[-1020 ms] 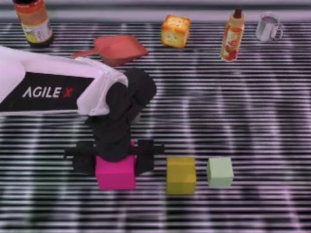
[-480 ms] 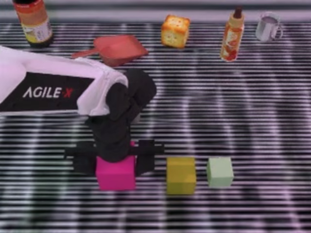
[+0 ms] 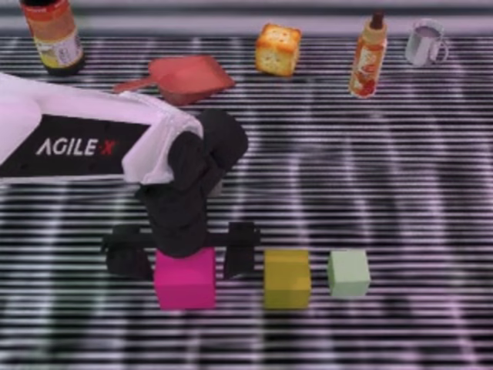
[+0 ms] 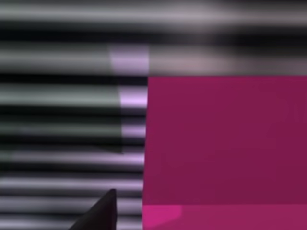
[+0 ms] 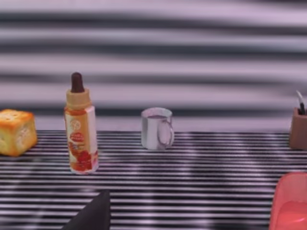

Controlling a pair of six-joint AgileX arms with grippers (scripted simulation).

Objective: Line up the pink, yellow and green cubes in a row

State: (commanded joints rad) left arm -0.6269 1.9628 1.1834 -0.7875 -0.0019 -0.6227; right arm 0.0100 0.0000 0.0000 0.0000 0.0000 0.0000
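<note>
The pink cube (image 3: 184, 278) sits on the striped table (image 3: 400, 185), leftmost in a row with the yellow cube (image 3: 286, 278) and green cube (image 3: 348, 273). The left gripper (image 3: 183, 254) straddles it; its fingers (image 3: 240, 250) have spread since a moment ago and stand clear of the cube's sides, holding nothing. The right arm is out of the top view.

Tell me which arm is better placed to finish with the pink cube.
Left. The left gripper straddles the pink cube, fingers open beside it, in line with the yellow cube and green cube. The right arm is out of the top view.
</note>
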